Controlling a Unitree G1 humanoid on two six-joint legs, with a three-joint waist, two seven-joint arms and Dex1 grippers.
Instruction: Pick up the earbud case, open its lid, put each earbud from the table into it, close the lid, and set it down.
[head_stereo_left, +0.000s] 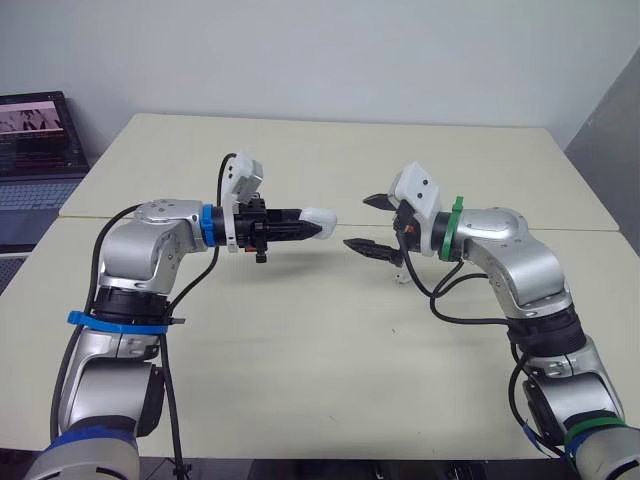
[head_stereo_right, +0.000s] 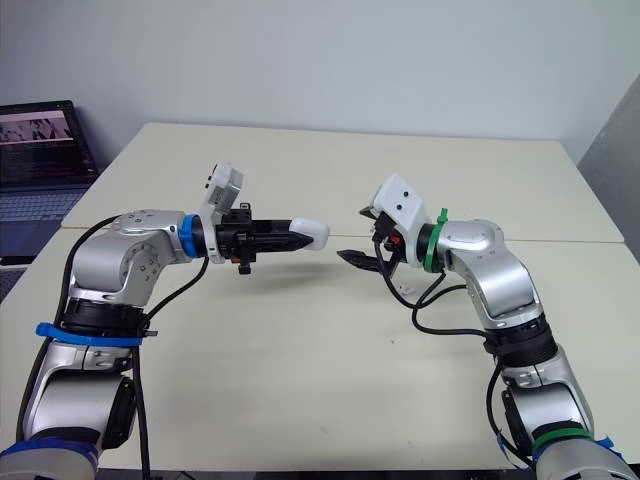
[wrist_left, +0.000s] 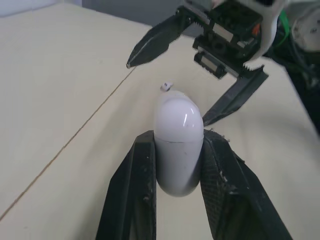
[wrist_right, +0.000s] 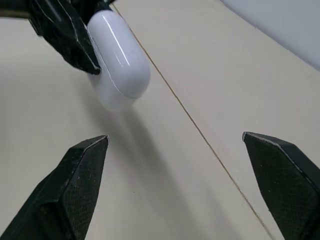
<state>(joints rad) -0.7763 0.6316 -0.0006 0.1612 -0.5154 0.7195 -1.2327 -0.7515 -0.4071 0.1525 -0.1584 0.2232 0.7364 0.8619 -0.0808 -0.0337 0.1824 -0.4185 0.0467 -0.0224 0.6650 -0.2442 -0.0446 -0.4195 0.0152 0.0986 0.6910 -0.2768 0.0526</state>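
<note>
My left gripper (head_stereo_left: 312, 230) is shut on the white earbud case (head_stereo_left: 322, 217), which it holds level above the middle of the table with the lid closed. In the left wrist view the case (wrist_left: 178, 145) stands between both black fingers, rounded end outward. My right gripper (head_stereo_left: 356, 222) faces it from the right, open and holding nothing, a short gap from the case's end. The right wrist view has the case (wrist_right: 120, 60) ahead of the spread fingers. A tiny white piece (wrist_left: 166, 86), perhaps an earbud, lies on the table beyond the case.
The beige table (head_stereo_left: 330, 350) has a seam running across its middle. An open laptop (head_stereo_left: 35, 140) stands off the table's back left corner. Cables hang from both arms near the tabletop.
</note>
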